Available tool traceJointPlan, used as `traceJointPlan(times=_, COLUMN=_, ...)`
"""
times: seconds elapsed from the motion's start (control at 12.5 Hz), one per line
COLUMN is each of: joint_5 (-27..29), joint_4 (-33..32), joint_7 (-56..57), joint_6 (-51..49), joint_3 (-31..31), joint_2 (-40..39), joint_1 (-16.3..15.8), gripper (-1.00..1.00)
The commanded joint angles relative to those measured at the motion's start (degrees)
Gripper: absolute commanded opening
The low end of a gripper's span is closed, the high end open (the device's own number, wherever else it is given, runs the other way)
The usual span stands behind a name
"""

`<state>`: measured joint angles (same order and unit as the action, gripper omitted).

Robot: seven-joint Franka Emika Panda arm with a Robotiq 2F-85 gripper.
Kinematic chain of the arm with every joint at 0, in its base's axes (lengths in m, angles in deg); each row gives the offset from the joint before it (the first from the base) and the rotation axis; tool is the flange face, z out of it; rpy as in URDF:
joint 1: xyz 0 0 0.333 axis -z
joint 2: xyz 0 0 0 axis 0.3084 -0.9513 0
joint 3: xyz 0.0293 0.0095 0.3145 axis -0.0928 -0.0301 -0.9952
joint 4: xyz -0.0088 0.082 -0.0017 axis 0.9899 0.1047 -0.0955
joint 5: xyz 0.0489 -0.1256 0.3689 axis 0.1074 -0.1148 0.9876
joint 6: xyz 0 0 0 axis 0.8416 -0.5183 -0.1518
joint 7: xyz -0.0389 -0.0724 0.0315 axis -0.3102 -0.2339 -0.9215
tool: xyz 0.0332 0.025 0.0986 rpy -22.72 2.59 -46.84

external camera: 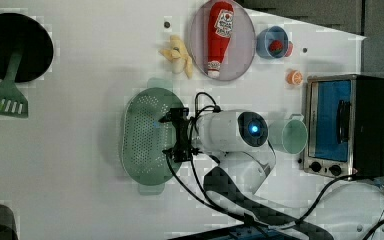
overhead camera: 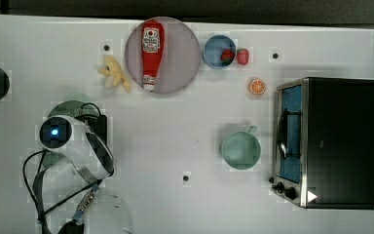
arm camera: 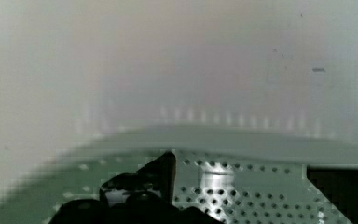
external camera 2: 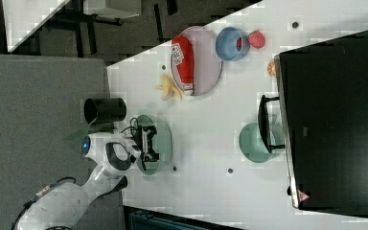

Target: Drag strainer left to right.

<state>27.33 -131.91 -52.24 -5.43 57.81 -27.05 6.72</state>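
The strainer (external camera: 142, 137) is a pale mint-green oblong basket with a perforated bottom, lying left of centre in the left view. Small parts of the strainer (overhead camera: 73, 103) peek out from under the arm in the top view. My gripper (external camera: 174, 135) hangs over the basket's side nearest the mug, with its jaws spread wide. In the wrist view the gripper (arm camera: 240, 191) is open and both dark fingers (arm camera: 161, 175) sit low inside the strainer (arm camera: 242, 144), close to its perforated wall and rim. Nothing is held between them. The right view shows the gripper (external camera 2: 148, 143) over the strainer (external camera 2: 163, 136).
A mint-green mug (overhead camera: 241, 149) stands before a toaster oven (overhead camera: 331, 141) at the top view's right. Farther back are a plate (overhead camera: 180, 53) with a ketchup bottle (overhead camera: 152, 53), a banana (overhead camera: 114, 73), a blue bowl (overhead camera: 214, 48) and an orange slice (overhead camera: 257, 86). A black pan (external camera: 15, 47) and green spatula (external camera: 5, 100) lie at the left view's left.
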Motion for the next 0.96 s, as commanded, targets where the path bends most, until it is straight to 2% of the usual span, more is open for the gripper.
traceJointPlan(times=0.08, joint_5=1.5, joint_4=-0.9, joint_7=-1.5, joint_6=-0.1, joint_3=2.5, joint_2=1.2, joint_1=1.5, gripper=1.0)
traceJointPlan(times=0.56, joint_5=1.5, joint_4=-4.8, joint_7=1.6, joint_6=-0.1, joint_3=5.9, joint_2=4.8, joint_1=2.7, gripper=1.0)
traceJointPlan(times=0.96, joint_5=1.5, joint_4=-9.2, joint_7=9.1, joint_6=0.1, joint_3=9.1, joint_2=8.0, joint_1=4.7, gripper=1.0)
